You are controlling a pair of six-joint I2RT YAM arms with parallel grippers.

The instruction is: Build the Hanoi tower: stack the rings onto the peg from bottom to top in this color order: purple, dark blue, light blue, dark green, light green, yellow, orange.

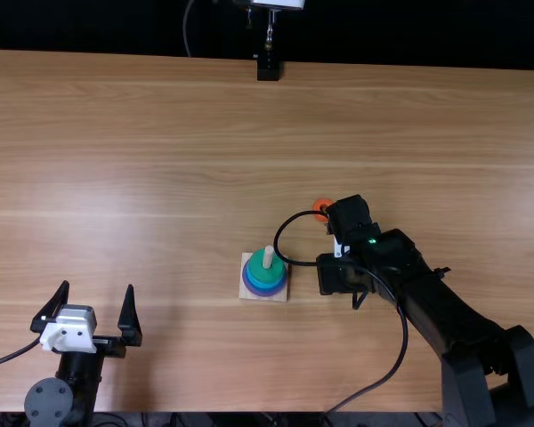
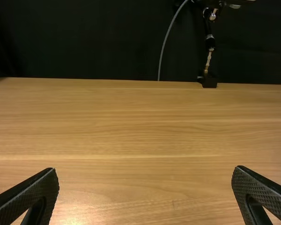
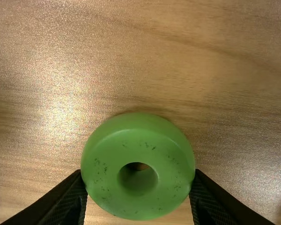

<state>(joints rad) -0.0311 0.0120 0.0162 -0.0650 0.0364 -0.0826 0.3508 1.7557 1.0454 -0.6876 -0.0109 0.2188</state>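
In the top view the right gripper (image 1: 326, 233) is right of the peg base, its fingers hidden beneath the arm. In the right wrist view the right gripper (image 3: 138, 180) is shut on a light green ring (image 3: 108, 180), one finger at each side. The wooden base (image 1: 247, 290) carries a peg (image 1: 268, 256) with purple, dark blue, light blue and dark green rings (image 1: 259, 269) around it. An orange ring (image 1: 322, 205) lies beside the right arm, partly covered. Left gripper (image 1: 91, 307) stands open at the lower left; in the left wrist view the left gripper (image 2: 145, 192) has nothing between its fingers.
The wooden table (image 1: 160, 160) spreads under everything. A black cable (image 1: 400, 347) loops from the right arm past the peg's upper right. A dark stand (image 1: 268, 68) is at the table's far edge.
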